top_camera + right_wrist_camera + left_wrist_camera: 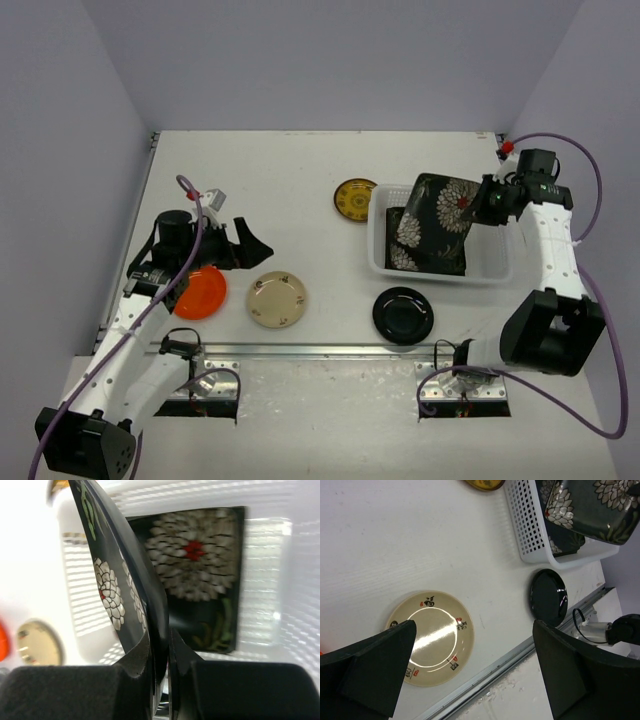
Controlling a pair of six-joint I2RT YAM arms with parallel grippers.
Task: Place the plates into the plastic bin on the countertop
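Note:
My right gripper [480, 205] is shut on the edge of a black floral square plate [445, 205], held tilted over the white plastic bin [440, 272]. A second black floral plate [420, 250] lies inside the bin. In the right wrist view the held plate [112, 580] stands edge-on between my jaws [165, 655], above the floral plate in the bin [200, 570]. My left gripper [245, 245] is open and holds nothing, hovering between the orange plate [200, 292] and the cream plate [277, 299]. The cream plate [432, 637] shows between its fingers [370, 670].
A glossy black round plate [403, 314] lies on the countertop [280, 170] in front of the bin. A patterned yellow plate [354, 199] sits just left of the bin's far corner. A metal strip [320, 351] runs along the front edge. Lavender walls enclose the sides and back.

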